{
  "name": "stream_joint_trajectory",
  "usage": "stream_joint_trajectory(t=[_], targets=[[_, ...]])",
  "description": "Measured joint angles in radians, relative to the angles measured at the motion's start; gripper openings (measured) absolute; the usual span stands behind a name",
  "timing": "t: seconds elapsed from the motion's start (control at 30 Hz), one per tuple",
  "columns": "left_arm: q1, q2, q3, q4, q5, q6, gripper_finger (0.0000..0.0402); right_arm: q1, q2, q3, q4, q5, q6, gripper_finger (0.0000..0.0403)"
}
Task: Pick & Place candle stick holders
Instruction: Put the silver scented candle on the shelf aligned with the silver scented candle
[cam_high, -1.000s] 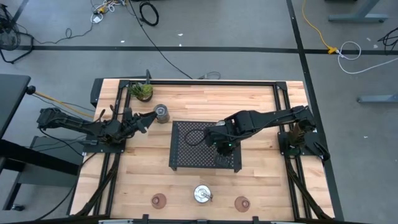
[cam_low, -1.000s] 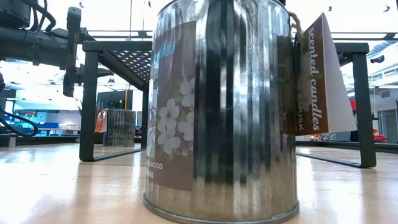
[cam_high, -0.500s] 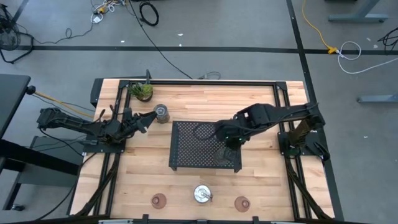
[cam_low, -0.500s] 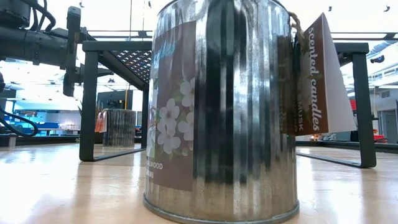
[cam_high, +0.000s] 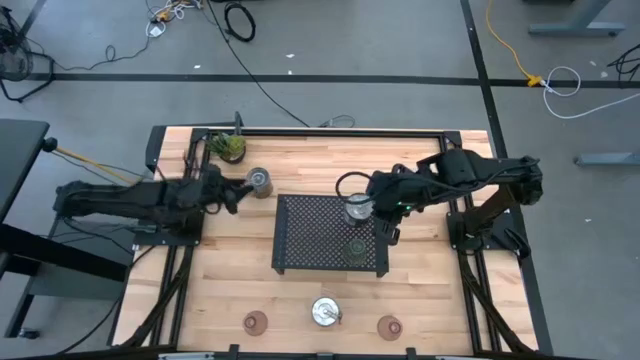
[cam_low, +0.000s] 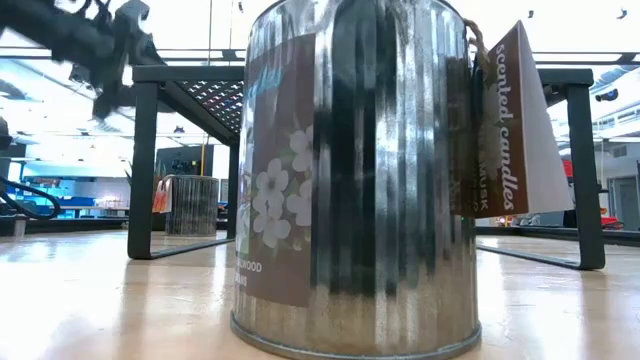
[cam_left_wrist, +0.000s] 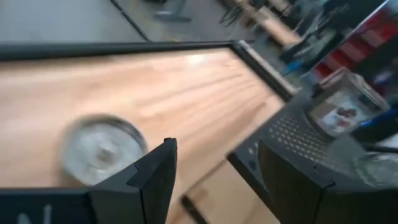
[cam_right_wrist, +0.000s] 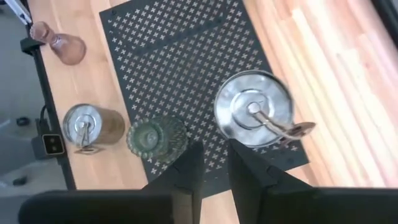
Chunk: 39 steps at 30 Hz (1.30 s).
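Observation:
A silver holder (cam_high: 357, 210) and the olive-green glass holder (cam_high: 357, 247) stand on the black mesh tray (cam_high: 310, 235); both also show in the right wrist view, the silver one (cam_right_wrist: 252, 111) and the green one (cam_right_wrist: 155, 138). My right gripper (cam_high: 386, 230) hovers above the tray's right edge, narrowly open and empty (cam_right_wrist: 215, 171). My left gripper (cam_high: 228, 192) is about half open (cam_left_wrist: 214, 180), just left of a second silver holder (cam_high: 260, 182) that stands on the table (cam_left_wrist: 102, 149). A third silver holder (cam_high: 323, 312) and two reddish-brown glass ones (cam_high: 256, 322) (cam_high: 388, 326) stand near the front edge.
A small green plant (cam_high: 228, 147) stands at the far left, behind the left gripper. The tray stands on legs (cam_low: 143, 170) above the wood. The front silver holder fills the low view (cam_low: 355, 180), with a brown paper tag (cam_low: 505, 125). Bare wood lies left and right of the tray.
My right gripper has drawn back from over the tray's near right part toward the table's right and far edge, rising; the silver and olive-green holders now show uncovered on the tray. My left arm has started moving, its gripper near the far-left silver holder.

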<state>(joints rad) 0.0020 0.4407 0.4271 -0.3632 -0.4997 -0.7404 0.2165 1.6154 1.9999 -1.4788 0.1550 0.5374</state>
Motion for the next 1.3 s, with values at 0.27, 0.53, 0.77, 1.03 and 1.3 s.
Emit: stream_joint_trajectory(t=[0.27,0.53,0.77,1.03,1.3], targets=[[0.196,0.175,0.415,-0.435,0.265,0.087,0.0238,0.000,-0.016,0.000,-0.004,0.031,-0.052,0.0073],[0.283,0.414,0.516,-0.488,0.426,0.178,0.0296,0.000,-0.016,0.000,-0.010,0.029,-0.111,0.0073],[0.389,0.593,0.523,-0.508,0.498,0.241,0.0330,0.002,-0.041,0.001,-0.047,-0.032,-0.166,0.0073],[0.516,0.730,0.523,-0.515,0.541,0.328,0.0350,0.002,-0.117,0.001,-0.070,-0.029,-0.177,0.0073],[0.582,0.792,0.523,-0.512,0.549,0.357,0.0355,0.001,-0.188,0.001,-0.082,0.022,-0.160,0.0073]])
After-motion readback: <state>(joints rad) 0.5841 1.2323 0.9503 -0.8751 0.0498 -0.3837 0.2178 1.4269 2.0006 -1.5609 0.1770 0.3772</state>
